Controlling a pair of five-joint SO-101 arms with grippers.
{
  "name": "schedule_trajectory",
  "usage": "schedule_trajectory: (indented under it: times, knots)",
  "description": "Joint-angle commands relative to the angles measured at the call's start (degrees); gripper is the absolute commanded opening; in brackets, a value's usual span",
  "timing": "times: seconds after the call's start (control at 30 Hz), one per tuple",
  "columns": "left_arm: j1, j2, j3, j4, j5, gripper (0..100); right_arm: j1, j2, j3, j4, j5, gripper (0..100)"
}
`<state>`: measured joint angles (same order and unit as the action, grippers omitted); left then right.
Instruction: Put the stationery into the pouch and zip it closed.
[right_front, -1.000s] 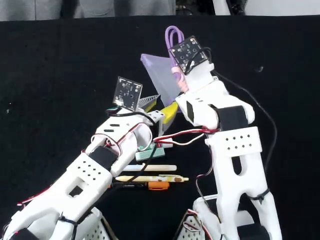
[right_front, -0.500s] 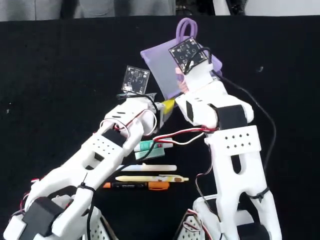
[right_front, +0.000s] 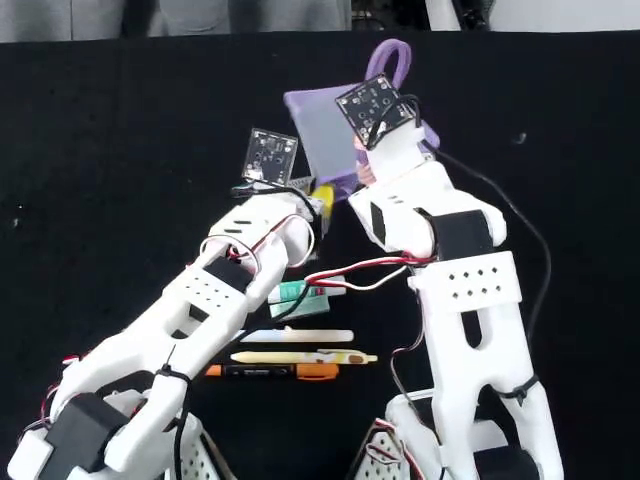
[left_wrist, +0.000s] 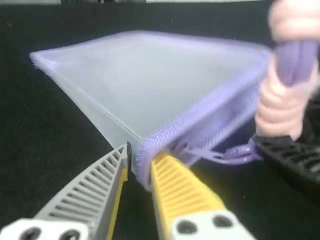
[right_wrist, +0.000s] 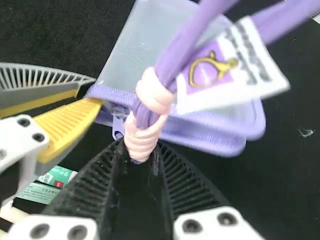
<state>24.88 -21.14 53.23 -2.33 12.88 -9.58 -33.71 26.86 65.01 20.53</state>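
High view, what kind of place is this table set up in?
Probably a robotics lab or test bench: a white left arm and right arm mounted side by side, a table under black cloth, pens laid in a row, and a purple pouch.

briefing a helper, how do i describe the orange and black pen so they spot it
On the black table, three pens lie in a row between the two white arms. Take the one nearest the arm bases: a black pen with an orange end; its two neighbours are pale cream.
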Motion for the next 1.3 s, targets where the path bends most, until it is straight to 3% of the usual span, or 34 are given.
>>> schedule_trajectory:
  times: [0.0, 0.37, 0.83, 1.27]
  knots:
    - [-1.8, 0.0, 0.6, -4.3, -0.9, 3, -0.3, -2.5, -0.6, -0.4, 0.4, 1.1]
    - [-7.5, 0.0, 1.3, -4.7, -0.9, 3, 10.2, -2.4, -1.7, -2.5, 0.4, 1.1]
    - [-9.3, -0.4, 2.5, -4.7, -4.8, 3, 23.6, -2.4, -5.4, -3.3, 2.0, 1.1]
    - [-8.8, -0.7, 2.4, -4.7, -4.7, 3, 23.7, -2.4, -4.6, -2.2, 2.0, 2.4]
